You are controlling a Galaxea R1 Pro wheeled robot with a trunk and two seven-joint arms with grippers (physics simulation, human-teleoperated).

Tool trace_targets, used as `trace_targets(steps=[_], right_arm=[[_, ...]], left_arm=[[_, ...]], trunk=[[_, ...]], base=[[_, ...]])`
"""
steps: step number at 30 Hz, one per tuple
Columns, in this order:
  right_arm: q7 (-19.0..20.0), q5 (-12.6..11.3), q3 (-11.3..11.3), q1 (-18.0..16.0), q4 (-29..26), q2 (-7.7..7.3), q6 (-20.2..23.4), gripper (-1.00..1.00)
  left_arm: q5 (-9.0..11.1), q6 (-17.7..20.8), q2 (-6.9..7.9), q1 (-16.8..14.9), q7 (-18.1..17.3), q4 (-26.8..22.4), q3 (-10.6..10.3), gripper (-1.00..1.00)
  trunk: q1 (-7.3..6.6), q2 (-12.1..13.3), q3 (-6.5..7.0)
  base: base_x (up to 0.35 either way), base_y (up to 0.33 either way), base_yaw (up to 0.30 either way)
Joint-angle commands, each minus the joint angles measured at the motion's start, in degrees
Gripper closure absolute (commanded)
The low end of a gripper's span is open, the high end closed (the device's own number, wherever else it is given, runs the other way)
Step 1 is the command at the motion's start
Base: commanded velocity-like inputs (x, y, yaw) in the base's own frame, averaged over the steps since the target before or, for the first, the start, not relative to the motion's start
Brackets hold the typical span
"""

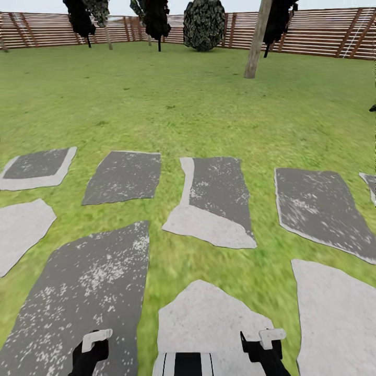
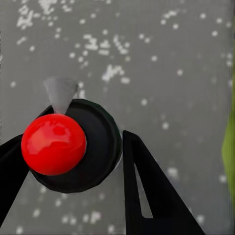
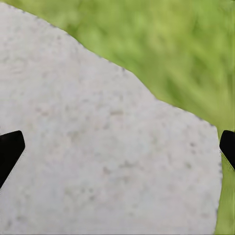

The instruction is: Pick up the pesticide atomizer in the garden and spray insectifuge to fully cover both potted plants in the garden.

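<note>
**Desk:** Head view first. What's the line?

**Photographer:** Garden lawn (image 1: 183,104), grey paving slabs across it, slatted wooden fence (image 1: 313,31) along the far edge. The left claw (image 1: 96,340) hangs over the near end of a dark speckled slab (image 1: 78,292). The right claw (image 1: 266,339) hangs over the near end of a pale slab (image 1: 209,318).

**Desk:** Can you read the grips from there?

**Photographer:** No, only the white-tipped ends show.

**Desk:** Left wrist view?

**Photographer:** The left claw (image 2: 73,142) is clenched on the pesticide atomizer (image 2: 95,147), seen end-on. It has a round black body, a glossy red knob and a pale grey cone sticking out from the rim. One black finger (image 2: 147,196) presses the body's edge and the other meets the opposite side. The jaws are closed only as far as the body allows. Beneath lies the dark speckled slab (image 2: 171,58), with a sliver of grass at its edge.

**Desk:** Right wrist view?

**Photographer:** The right claw (image 3: 117,147) is released and spread wide, with just the fingertips (image 3: 10,149) showing at opposite sides. It holds nothing and touches nothing. The pale slab (image 3: 98,147) is below it, with its edge meeting the grass (image 3: 186,49) beyond.
</note>
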Motion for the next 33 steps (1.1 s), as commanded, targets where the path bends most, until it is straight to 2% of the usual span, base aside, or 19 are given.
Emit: trace_targets(steps=[1,16,28,33], right_arm=[[0.0,0.5,0.0,0.0,0.0,-0.02,-0.1,-1.0],[-0.1,0.5,0.2,0.0,-0.4,0.07,-0.2,-1.0],[0.0,0.3,-0.1,0.0,-1.2,-0.11,-0.2,-1.0],[0.0,0.3,-0.1,0.0,-1.1,-0.1,-0.2,-1.0]], left_arm=[[0.0,0.0,0.01,0.0,0.0,0.1,0.1,1.0],[-0.7,0.6,-0.03,-0.4,0.4,0.1,0.1,1.0],[-0.5,0.8,0.03,-0.6,0.1,0.4,0.1,1.0],[-0.5,0.8,0.23,-0.7,0.2,0.1,0.2,1.0]], trunk=[[-0.03,0.0,0.2],[-0.42,0.2,3.52],[-0.73,0.4,7.14],[-1.83,2.4,8.48]], base=[[0.0,0.0,0.0],[0.0,0.0,0.0],[0.0,0.0,0.0],[0.0,0.0,0.0]])
